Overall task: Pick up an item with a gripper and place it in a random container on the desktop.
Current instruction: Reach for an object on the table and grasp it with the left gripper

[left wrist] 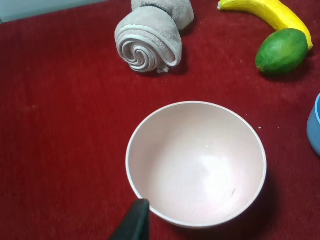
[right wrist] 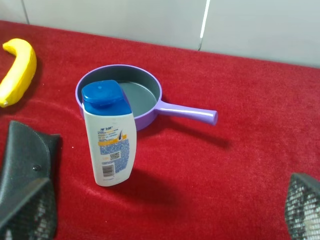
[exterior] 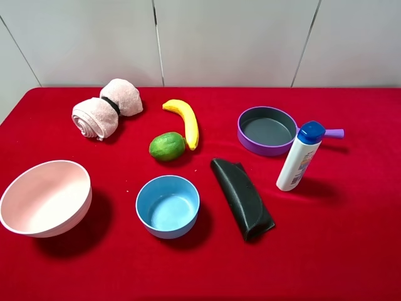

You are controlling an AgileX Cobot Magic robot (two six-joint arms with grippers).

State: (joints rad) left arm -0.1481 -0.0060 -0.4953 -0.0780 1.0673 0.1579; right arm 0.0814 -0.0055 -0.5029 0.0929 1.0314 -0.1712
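The white bottle (exterior: 299,157) with a blue cap and printed label stands upright on the red cloth (exterior: 351,251), right of centre, just in front of the purple pan. In the right wrist view the bottle (right wrist: 111,140) stands some way ahead of my right gripper (right wrist: 165,212), whose two black fingertips (right wrist: 25,210) sit far apart at the frame's lower corners, open and empty. The large pale pink bowl (exterior: 45,198) sits empty at the front left. In the left wrist view the bowl (left wrist: 196,163) lies right below the camera, and only one black fingertip (left wrist: 135,221) of my left gripper shows. Neither gripper shows in the high view.
A purple pan with handle (exterior: 268,130) is behind the bottle. A black folded pouch (exterior: 242,197) lies left of it. A blue bowl (exterior: 168,205) sits front centre. A green fruit (exterior: 167,146), a banana (exterior: 185,120) and a rolled towel (exterior: 105,108) lie further back.
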